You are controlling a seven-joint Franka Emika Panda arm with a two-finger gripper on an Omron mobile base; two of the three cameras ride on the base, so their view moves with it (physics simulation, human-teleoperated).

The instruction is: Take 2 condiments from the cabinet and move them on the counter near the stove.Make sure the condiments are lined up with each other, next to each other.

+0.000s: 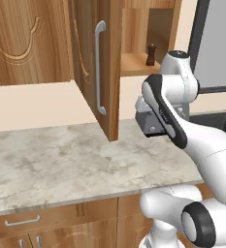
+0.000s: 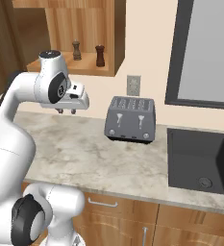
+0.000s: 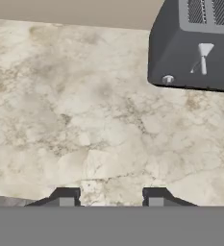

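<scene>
The cabinet [image 1: 109,72] stands with its door swung out and the silver handle facing me. On its lower shelf [image 2: 80,67] stand both condiments: a lighter brown shaker [image 2: 76,50] on the left and a dark reddish-brown shaker [image 2: 100,55] [image 1: 151,54] to its right. My gripper [image 2: 66,111] [image 3: 109,197] hangs below and left of that shelf, pointing down at the marbled counter [image 3: 84,120] [image 1: 61,155]. It is open with nothing between its fingers. The stove is out of view.
A grey four-slot toaster [image 2: 130,119] [image 3: 195,48] sits on the counter to the right of the gripper, against the wall. Farther right are a dark sink [image 2: 200,163] and a window [image 2: 209,48]. The open cabinet door [image 1: 85,53] juts out over the counter.
</scene>
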